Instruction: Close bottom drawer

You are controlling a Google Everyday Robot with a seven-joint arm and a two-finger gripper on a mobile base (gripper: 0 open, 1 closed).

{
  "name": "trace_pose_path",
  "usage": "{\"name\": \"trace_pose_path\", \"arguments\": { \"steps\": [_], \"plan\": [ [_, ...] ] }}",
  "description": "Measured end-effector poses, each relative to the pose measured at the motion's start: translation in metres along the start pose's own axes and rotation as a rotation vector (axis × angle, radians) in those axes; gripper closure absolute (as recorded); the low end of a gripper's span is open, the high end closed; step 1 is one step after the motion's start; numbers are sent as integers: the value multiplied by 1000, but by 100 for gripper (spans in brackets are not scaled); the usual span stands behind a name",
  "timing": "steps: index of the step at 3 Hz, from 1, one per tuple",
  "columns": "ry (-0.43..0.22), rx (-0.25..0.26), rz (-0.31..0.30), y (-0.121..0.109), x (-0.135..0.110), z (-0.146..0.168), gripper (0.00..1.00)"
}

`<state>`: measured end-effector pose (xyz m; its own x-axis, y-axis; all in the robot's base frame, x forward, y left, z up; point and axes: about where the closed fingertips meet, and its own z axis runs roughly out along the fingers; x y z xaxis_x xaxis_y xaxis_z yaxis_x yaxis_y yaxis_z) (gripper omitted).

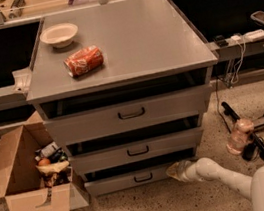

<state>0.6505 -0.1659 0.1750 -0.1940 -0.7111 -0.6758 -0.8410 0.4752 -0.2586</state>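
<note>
The grey cabinet (123, 53) has three drawers, all pulled out a little. The bottom drawer (130, 180) is the lowest, with a flat grey front and a small dark bar handle (143, 177); a dark gap shows above its front. My gripper (176, 171) is low by the floor, at the right end of the bottom drawer's front, touching or nearly touching it. My white arm (226, 177) reaches to it from the lower right.
An open cardboard box (26, 182) full of items stands on the floor left of the cabinet. A white bowl (59, 35) and a red can on its side (84, 60) lie on the cabinet top. A plastic bottle (239, 135) and black stand legs (260, 140) are at the right.
</note>
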Motion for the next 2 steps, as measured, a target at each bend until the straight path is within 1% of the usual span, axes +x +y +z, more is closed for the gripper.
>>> {"name": "trace_pose_path", "arguments": {
  "steps": [1, 2],
  "plan": [
    [-34, 27, 18, -15, -3, -16, 100],
    [-38, 29, 19, -13, -3, -20, 100]
  ]
}}
